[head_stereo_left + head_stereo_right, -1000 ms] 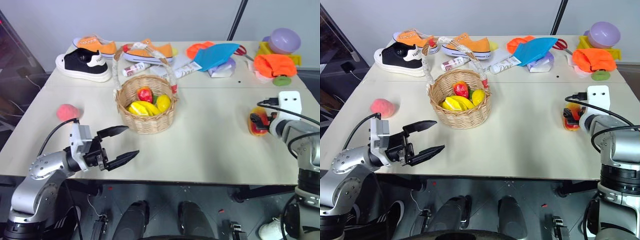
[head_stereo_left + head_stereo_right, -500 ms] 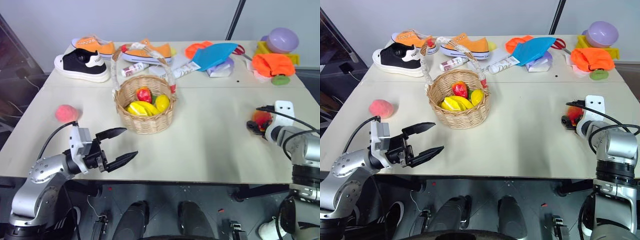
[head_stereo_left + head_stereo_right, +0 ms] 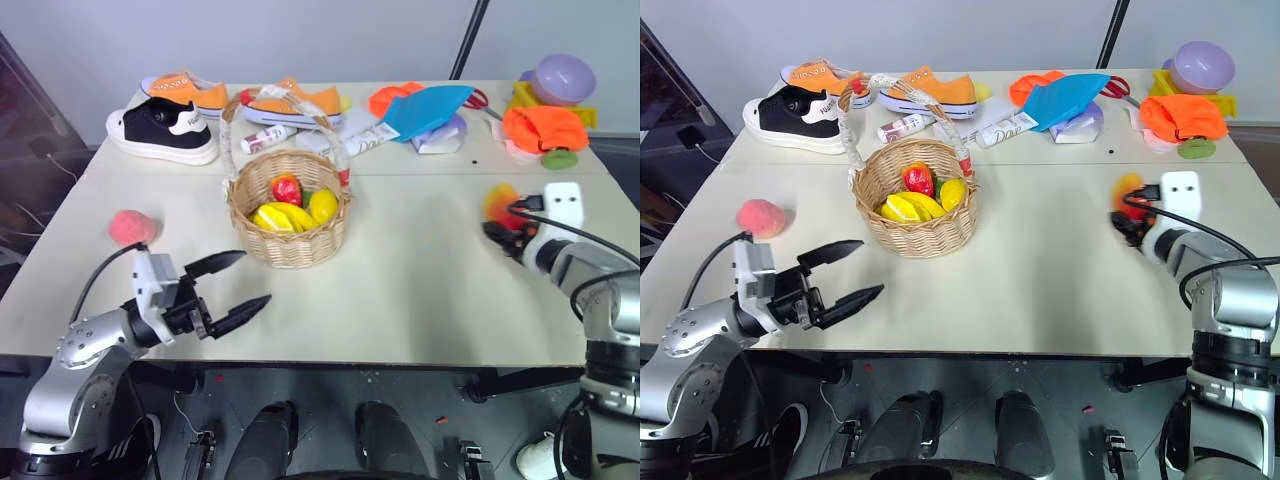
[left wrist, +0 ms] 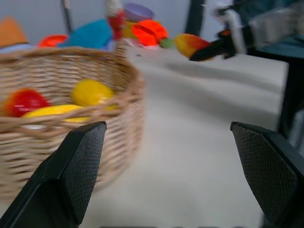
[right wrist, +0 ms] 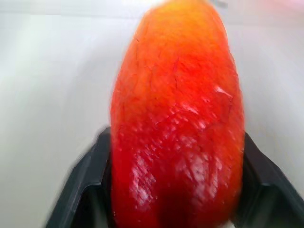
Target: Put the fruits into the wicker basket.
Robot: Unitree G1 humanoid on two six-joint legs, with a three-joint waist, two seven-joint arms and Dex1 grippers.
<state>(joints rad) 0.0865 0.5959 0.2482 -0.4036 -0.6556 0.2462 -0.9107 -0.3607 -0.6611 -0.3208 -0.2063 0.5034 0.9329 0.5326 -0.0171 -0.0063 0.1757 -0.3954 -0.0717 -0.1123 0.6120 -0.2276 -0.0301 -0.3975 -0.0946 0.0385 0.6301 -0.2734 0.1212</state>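
Across the pale table [image 3: 420,290], the wicker basket [image 3: 288,215] stands left of centre, well apart from the right gripper [image 3: 507,232], which grips the mango [image 5: 175,118] with its long axis running out past the fingers. Its carry runs leftward. Nearer the peach [image 3: 130,227], the left gripper [image 3: 232,290] hangs wide, holding nothing.

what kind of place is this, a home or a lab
Probably a lab or robot test room, not a home: a plain table bears unrelated props, with sneakers, a wicker basket of toy fruit and a purple bowl, before a bare grey wall.
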